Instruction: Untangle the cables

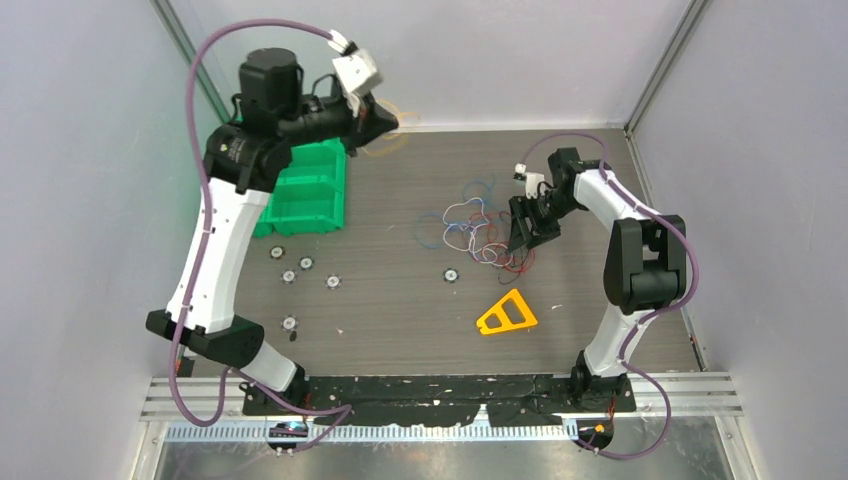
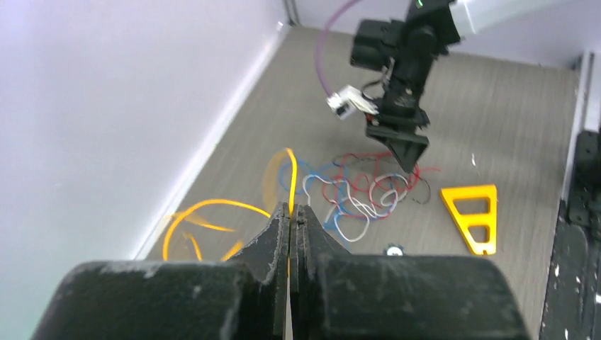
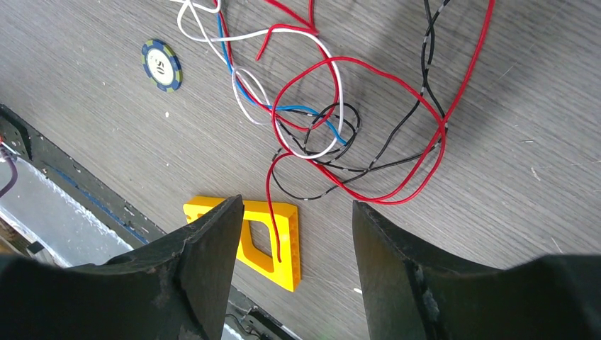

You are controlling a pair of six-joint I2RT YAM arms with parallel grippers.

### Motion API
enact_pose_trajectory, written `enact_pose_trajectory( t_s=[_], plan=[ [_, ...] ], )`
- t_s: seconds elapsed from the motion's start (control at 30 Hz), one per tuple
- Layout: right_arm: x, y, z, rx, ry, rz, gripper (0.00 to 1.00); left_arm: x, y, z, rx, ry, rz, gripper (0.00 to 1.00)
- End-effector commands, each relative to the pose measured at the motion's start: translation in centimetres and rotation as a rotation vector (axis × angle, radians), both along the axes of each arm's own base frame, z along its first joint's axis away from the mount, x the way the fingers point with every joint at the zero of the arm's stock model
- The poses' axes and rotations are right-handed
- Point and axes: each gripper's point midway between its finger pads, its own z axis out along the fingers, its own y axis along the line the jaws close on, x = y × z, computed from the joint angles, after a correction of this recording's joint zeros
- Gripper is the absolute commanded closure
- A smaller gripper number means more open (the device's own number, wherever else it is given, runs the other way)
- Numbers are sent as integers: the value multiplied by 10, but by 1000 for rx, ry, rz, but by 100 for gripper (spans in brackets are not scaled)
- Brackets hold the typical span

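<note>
The cables (image 1: 475, 225) lie as a tangle of red, white, blue and black wires mid-table, also in the left wrist view (image 2: 368, 191). My left gripper (image 1: 388, 122) is at the far back by the wall. In its wrist view it (image 2: 290, 209) is shut on a yellow cable (image 2: 291, 177) that rises from the jaws. Its orange-yellow loop (image 2: 205, 205) hangs from the gripper. My right gripper (image 1: 522, 235) hovers at the tangle's right edge. It (image 3: 296, 204) is open and empty above the red cable (image 3: 383, 78), the black cable (image 3: 425, 57) and the white cable (image 3: 333, 78).
A yellow triangle piece (image 1: 506, 314) lies near the right gripper, also in the right wrist view (image 3: 283, 244). Green bins (image 1: 310, 190) stand at the back left. Several poker chips lie in front of them, one (image 1: 451, 274) near the tangle. Walls enclose the table.
</note>
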Motion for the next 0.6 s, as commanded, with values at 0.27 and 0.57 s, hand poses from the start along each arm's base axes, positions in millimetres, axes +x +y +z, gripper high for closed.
enact_pose_trajectory(
  t_s=[0.27,0.57],
  plan=[
    [15,13,35,85,-96,6,36,30,51,56,-198,35,186,100],
    [15,15,37,100,-96,9,36,74,123,6,-336,330,431,100]
  ],
)
